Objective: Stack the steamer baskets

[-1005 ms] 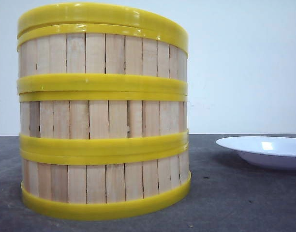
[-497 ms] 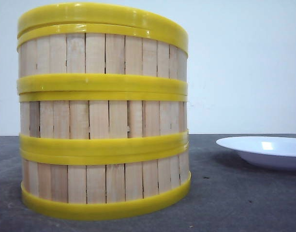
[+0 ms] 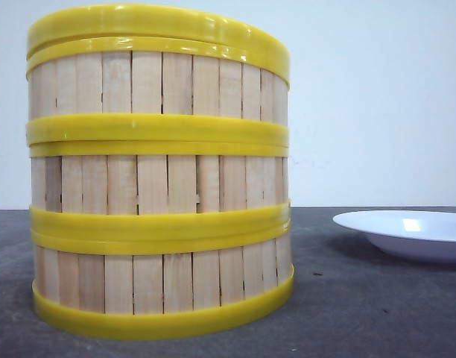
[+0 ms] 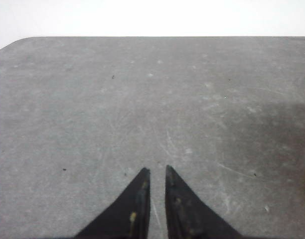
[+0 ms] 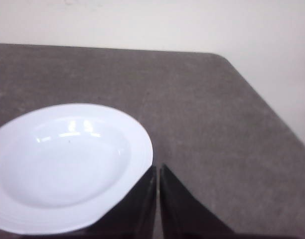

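Your left fingers (image 4: 156, 172) are nearly closed on nothing over the bare counter (image 4: 142, 99). The three baskets (image 3: 159, 171) sit stacked at its right; they look light and stiff, so grip the yellow rings. Right fingers (image 5: 157, 169), closed and empty, sit beside the plate (image 5: 68, 164).

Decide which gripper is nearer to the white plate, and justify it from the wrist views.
Right. The right gripper hangs just beside the white plate, at its rim. The left gripper is over bare table; no plate shows in its view.

Three steamer baskets (image 3: 159, 171) stacked on table (image 3: 362, 313), near camera; plate (image 3: 407, 233) to right, farther back.
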